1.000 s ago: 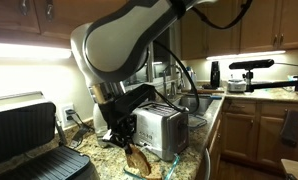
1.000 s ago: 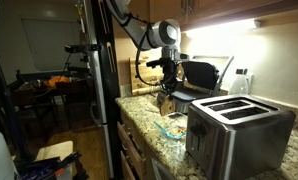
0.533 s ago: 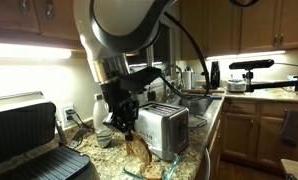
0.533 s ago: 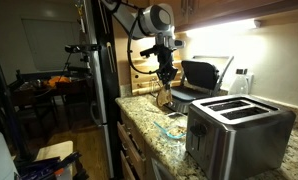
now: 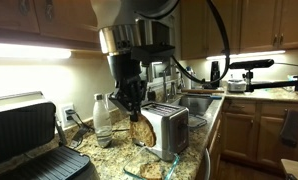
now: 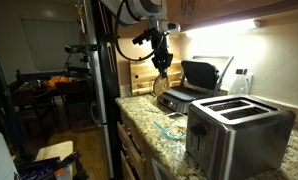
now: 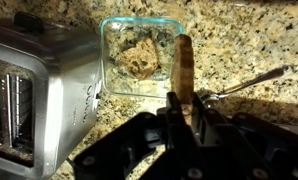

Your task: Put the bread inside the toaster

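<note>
Closed tight on the bread (image 7: pixel 183 60), the gripper (image 7: pixel 185 102) at lower centre of the wrist view, slice held upright and edge-on, sticking up from between the fingers toward mid-frame. Lifted clear of the speckled stone counter (image 7: pixel 249 40) in both exterior views: bread (image 5: pixel 142 130) hanging under the gripper (image 5: pixel 130 108) at frame centre, overlapping the end of the toaster (image 5: pixel 167 130) in the picture; from the opposite angle, bread (image 6: pixel 162 72) high in the upper middle, well apart from the toaster (image 6: pixel 239 128) at lower right, two dark slots on top. Behind the slice in the wrist view, a square glass dish (image 7: pixel 111 40) on the counter, a brown crumbly lump inside, contents otherwise hard to tell. Toaster (image 7: pixel 39 90) along the left edge, just beside the dish. At right, a metal utensil (image 7: pixel 244 80) lying flat on the counter. Black-and-silver grill (image 5: pixel 24 135) at lower left in an exterior view
</note>
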Controlling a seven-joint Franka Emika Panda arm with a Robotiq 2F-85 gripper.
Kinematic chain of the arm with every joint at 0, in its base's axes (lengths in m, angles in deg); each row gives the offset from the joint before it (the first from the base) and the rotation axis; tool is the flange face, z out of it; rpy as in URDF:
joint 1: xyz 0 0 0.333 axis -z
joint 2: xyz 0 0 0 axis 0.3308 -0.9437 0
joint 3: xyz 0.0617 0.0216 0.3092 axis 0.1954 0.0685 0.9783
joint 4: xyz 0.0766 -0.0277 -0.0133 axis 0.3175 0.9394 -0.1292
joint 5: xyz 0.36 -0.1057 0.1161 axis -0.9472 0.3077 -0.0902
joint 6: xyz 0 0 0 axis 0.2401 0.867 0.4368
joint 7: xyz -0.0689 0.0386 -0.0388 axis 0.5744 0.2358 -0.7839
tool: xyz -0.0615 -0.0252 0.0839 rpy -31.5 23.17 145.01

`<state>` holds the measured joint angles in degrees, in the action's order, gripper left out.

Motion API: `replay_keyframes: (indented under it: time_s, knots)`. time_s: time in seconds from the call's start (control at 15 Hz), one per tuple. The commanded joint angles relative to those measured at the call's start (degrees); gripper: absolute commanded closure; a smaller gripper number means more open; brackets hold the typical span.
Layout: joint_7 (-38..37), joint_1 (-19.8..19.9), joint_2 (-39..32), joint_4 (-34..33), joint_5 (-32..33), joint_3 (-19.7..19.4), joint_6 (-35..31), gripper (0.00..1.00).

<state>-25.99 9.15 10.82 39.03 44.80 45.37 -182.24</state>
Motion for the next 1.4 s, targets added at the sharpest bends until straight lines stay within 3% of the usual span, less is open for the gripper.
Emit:
replay_keyframes:
  time_s: [0.0, 1.33]
  knots:
    - [-3.0, 1.2, 6.5, 5.4, -0.2, 0.1, -1.3, 0.96]
    - [-12.6, 11.0, 22.8, 13.7, 1.2, -0.5, -1.0, 0.96]
